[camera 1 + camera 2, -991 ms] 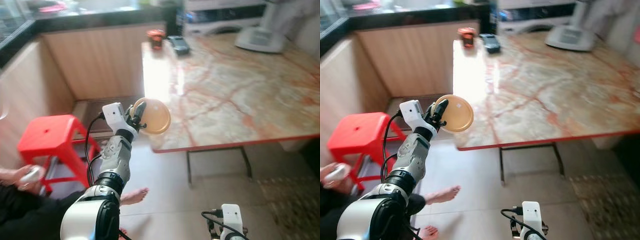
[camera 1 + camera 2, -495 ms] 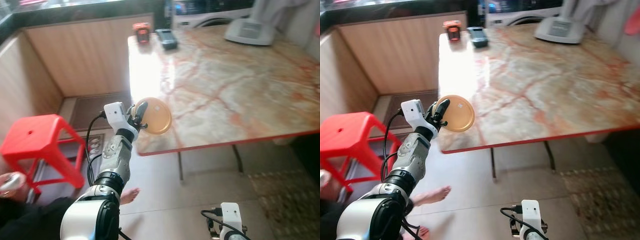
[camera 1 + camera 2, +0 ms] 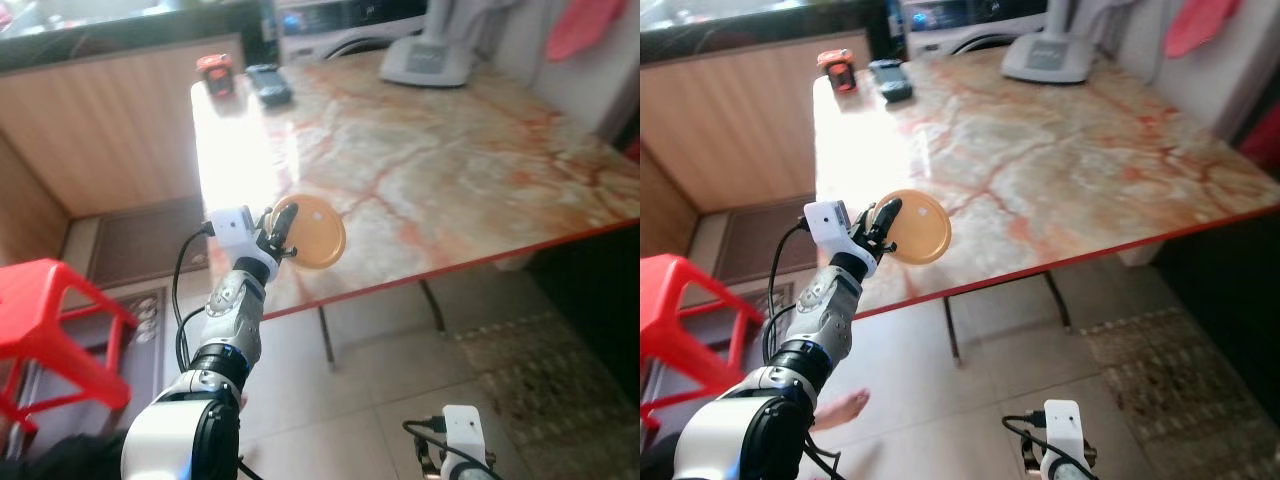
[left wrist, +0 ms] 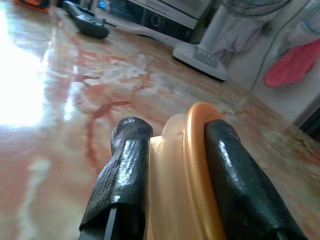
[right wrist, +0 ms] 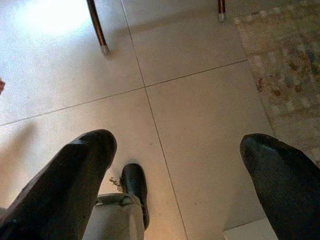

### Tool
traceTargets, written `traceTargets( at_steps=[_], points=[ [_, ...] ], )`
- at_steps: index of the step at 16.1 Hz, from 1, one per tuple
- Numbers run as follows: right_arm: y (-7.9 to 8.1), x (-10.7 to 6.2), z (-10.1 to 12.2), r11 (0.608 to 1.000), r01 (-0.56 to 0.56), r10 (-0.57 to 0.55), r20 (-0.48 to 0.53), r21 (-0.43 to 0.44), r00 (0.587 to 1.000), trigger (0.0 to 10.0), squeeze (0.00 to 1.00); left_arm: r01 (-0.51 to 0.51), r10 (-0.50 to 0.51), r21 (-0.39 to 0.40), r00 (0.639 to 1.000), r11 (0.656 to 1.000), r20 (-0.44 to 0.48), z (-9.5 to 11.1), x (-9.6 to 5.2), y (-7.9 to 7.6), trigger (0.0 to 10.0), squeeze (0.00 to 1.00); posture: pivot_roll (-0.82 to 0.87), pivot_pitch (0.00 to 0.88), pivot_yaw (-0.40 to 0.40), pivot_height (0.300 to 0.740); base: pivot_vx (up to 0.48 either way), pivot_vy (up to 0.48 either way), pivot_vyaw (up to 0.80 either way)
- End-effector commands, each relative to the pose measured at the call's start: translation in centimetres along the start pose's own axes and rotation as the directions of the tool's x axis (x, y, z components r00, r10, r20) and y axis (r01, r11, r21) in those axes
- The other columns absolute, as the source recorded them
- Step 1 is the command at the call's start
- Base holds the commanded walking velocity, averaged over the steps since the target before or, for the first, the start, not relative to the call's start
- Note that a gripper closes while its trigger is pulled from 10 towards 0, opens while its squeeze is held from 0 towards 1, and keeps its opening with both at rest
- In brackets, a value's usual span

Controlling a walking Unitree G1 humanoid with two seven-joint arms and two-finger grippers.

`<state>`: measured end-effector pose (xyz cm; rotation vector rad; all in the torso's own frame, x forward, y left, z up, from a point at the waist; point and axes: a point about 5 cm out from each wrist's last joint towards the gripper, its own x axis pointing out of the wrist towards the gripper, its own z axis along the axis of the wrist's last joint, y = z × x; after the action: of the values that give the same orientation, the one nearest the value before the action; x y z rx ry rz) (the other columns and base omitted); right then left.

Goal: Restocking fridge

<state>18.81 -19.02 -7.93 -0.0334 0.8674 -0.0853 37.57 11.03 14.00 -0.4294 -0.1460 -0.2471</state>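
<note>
Round orange-lidded container (image 3: 312,232), pincer-held, edge-on

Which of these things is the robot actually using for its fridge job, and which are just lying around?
Part of the job:
- orange-lidded container, clamped on edge in the left end effector

Just lying about:
- marble table
- red toy car and dark toy car at the table's far corner
- fan base
- red stool
- rug

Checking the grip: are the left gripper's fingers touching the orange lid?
One is. The left wrist view shows the right black finger pressed against the orange lid, the left one against the pale container body.
</note>
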Motion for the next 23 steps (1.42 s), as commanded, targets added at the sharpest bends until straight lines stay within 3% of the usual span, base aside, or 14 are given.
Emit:
traceTargets(
  at_steps=[1, 20, 23],
  points=[
    [0.14, -0.05, -0.32, 1.0, -0.003, 0.004, -0.016, 0.006, 1.0, 10.0, 0.0, 0.003, -0.003, 0.01, 1.0, 1.0, 0.027, 0.57, 0.17, 0.03, 10.0, 0.0, -0.1, 0.023, 0.087, 0.74, 0.0, 0.0, -0.8],
    [0.13, -0.1, -0.49, 1.0, -0.001, 0.001, -0.018, 0.007, 1.0, 10.0, 0.0, 0.006, -0.006, 0.005, 1.0, 1.0, 0.015, 0.23, 0.03, 0.01, 10.0, 0.0, -0.11, 0.007, 0.087, 0.74, 0.0, 0.0, -0.8],
    [0.12, -0.09, -0.46, 1.0, -0.001, 0.001, -0.018, 0.008, 1.0, 10.0, 0.0, 0.008, -0.008, 0.012, 1.0, 1.0, -0.025, -0.31, -0.18, 0.28, 10.0, 0.0, -0.11, 0.012, 0.085, 0.74, 0.0, 0.0, -0.8]
  ],
)
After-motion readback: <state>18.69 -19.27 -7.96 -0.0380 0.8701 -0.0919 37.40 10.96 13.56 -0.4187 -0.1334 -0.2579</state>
